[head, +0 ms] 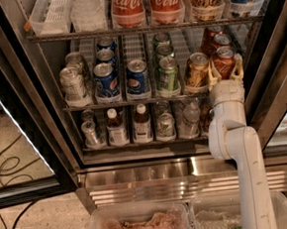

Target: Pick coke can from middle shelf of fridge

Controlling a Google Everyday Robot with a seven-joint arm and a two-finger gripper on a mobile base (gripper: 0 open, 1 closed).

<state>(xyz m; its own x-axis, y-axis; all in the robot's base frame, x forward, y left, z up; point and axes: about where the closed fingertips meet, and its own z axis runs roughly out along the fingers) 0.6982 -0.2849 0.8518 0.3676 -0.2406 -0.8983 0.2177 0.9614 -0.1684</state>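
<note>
Fridge (138,179) door open, middle shelf (132,102) across mid-frame. Front row from frame left: silver can (74,84), two Pepsi cans (106,79), green can (167,75), gold-orange can (197,71), then the coke can (223,58) in the rightmost lane, mid-right of frame.

Coke can stands upright at the front rail, long axis vertical, with more red cans (212,39) queued behind it further up the frame.

Gripper (225,70) sits directly below and in front of the can at the shelf edge, on the white arm (240,143) rising from lower right. Jaws are spread, one finger (213,76) between the gold-orange can and the coke can, the other on the can's far right side, so the can lies between them. Can't tell from here whether the pads already touch the can wall.

Key relation: the can is centred in the jaw gap, and the gold-orange neighbour sits just beside the left-of-frame finger. Judgement: the squeeze should close square across the can's width, then pull straight out toward the bottom of the frame.
</note>
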